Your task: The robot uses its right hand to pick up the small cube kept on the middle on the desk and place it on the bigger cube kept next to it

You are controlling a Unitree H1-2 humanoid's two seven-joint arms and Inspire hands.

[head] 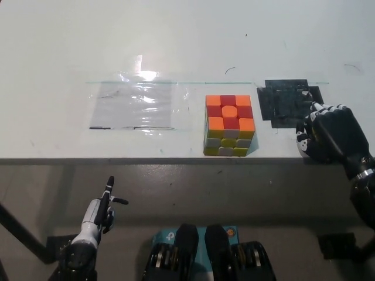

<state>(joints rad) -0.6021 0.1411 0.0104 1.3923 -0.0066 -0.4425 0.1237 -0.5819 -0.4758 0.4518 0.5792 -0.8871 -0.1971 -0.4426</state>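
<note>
Left hand (96, 219) hangs low below the table (176, 35) edge at the lower left, off the surface and holding nothing, fingers loosely out. On the table, a clear plastic sheet (133, 105) lies flat at the left, glare on its top edge. Just right of it sits the big cube (229, 125), orange and red on top, yellow and white on the near face, square to the table edge with nothing on it. Further right, a black patch (284, 99) marks the table. The right hand (328, 133) rests at the near edge, just below and right of that patch, back of the hand up, fingers curled inward. The small cube isn't visible here; whether it is inside that curl, I can't tell.
</note>
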